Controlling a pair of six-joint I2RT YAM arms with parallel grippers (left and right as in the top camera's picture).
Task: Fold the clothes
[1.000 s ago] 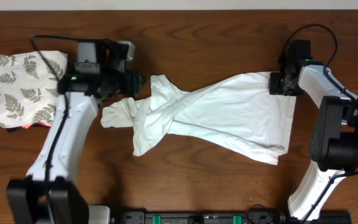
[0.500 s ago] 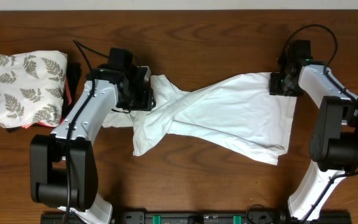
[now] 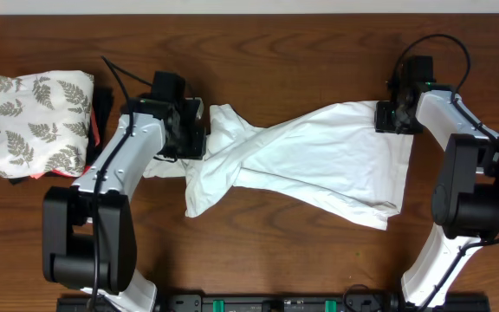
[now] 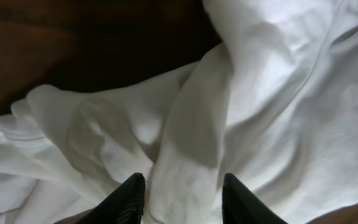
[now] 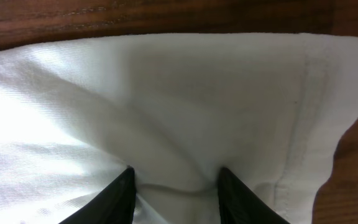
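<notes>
The white T-shirt [image 3: 319, 165] lies in the middle of the brown surface [image 3: 258, 260]. Its long axis goes from left to right, a little higher at the right end, and each arm is at one end of it. The left fingers [image 4: 128, 200] are at the left end, so the cloth runs away from them toward the right. The right fingers [image 5: 115, 196] are at the far right corner, so the cloth runs away from them toward the left.

In the left wrist view a thick fold of cloth rises between the two left fingers, which stand apart on both sides of it. I cannot tell if they already press it. The right fingers stand open at the cloth near the stitched hem [image 5: 303, 124]; the fabric is not pinched there, but small wrinkles run to them.

The T-shirt is not flat. Its left half is twisted like a rope and bunched at the end, and its right half is spread wider. No print shows. I judge that it needs untwisting before any fold.
</notes>
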